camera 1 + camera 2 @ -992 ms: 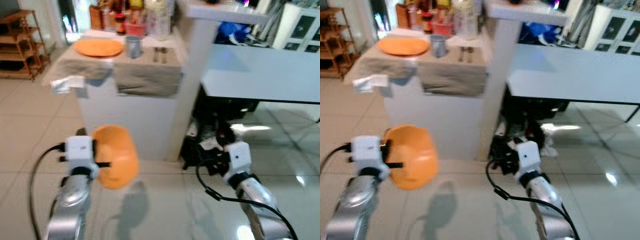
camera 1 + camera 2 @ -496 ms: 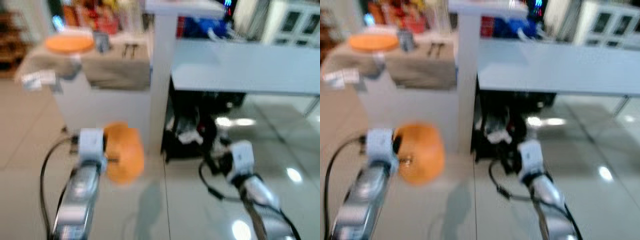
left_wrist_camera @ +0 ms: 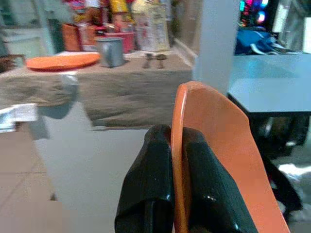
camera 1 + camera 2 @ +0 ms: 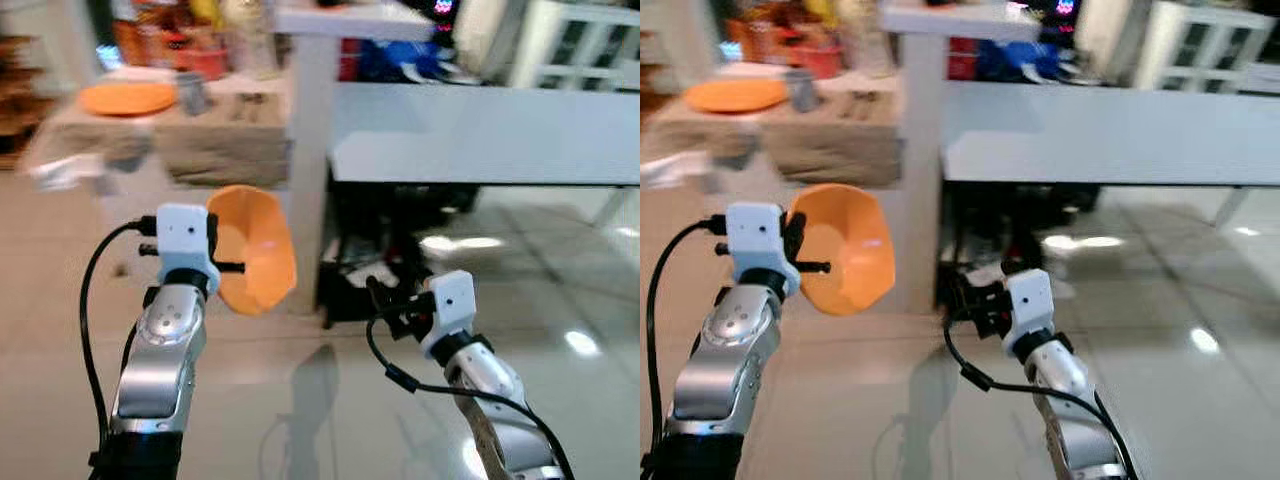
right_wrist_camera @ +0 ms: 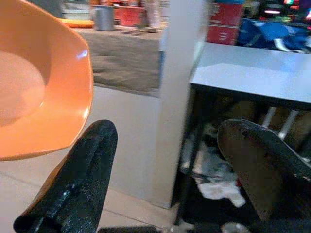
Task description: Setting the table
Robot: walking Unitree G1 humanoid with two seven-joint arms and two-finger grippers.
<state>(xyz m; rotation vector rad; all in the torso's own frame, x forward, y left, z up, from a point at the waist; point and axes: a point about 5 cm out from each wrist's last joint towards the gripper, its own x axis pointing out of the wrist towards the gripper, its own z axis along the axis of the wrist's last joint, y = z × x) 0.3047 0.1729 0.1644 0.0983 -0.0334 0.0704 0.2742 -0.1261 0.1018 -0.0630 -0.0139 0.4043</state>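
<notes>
Carrying an orange bowl (image 4: 255, 250) edge-on, my left gripper (image 3: 177, 160) pinches only its rim, one finger inside and one outside, well short of the cloth-covered counter (image 4: 220, 140) where an orange plate (image 4: 127, 97) and a metal cup (image 4: 192, 92) already sit. My right gripper (image 5: 170, 170) rides empty, fingers spread, just beside the bowl. The risk, as I judge it: so thin a hold could let the bowl pivot or slip while I walk, or its free edge could clip the white pillar (image 4: 310, 150).
</notes>
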